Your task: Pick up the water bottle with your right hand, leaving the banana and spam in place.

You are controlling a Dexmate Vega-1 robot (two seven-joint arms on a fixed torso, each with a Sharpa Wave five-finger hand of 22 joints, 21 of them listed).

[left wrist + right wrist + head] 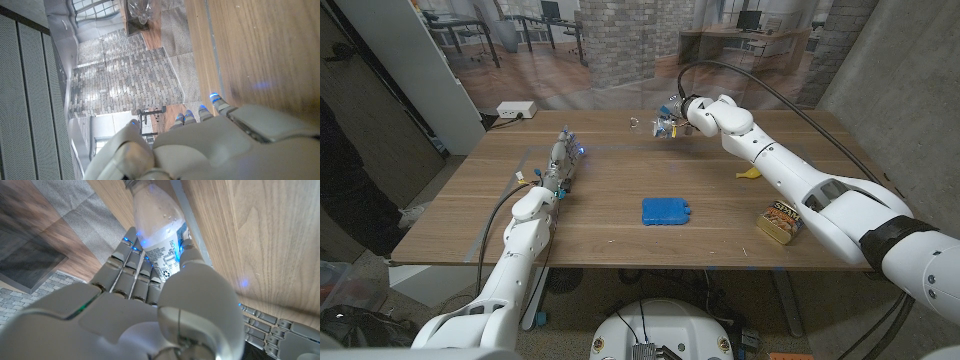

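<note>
My right hand (685,112) reaches to the table's far edge and grips the clear water bottle (658,125), which points sideways toward the left. In the right wrist view the fingers (131,265) and thumb wrap the bottle's labelled body (159,230). The banana (750,174) lies on the table beside my right forearm. The spam can (781,221) stands near the front right edge. My left hand (560,160) stays above the left part of the table with straight fingers (200,112) and holds nothing.
A blue flat pack (667,211) lies in the middle of the wooden table (620,180). A white box (515,109) sits beyond the far left corner. A person in dark clothes (345,170) stands at the left edge.
</note>
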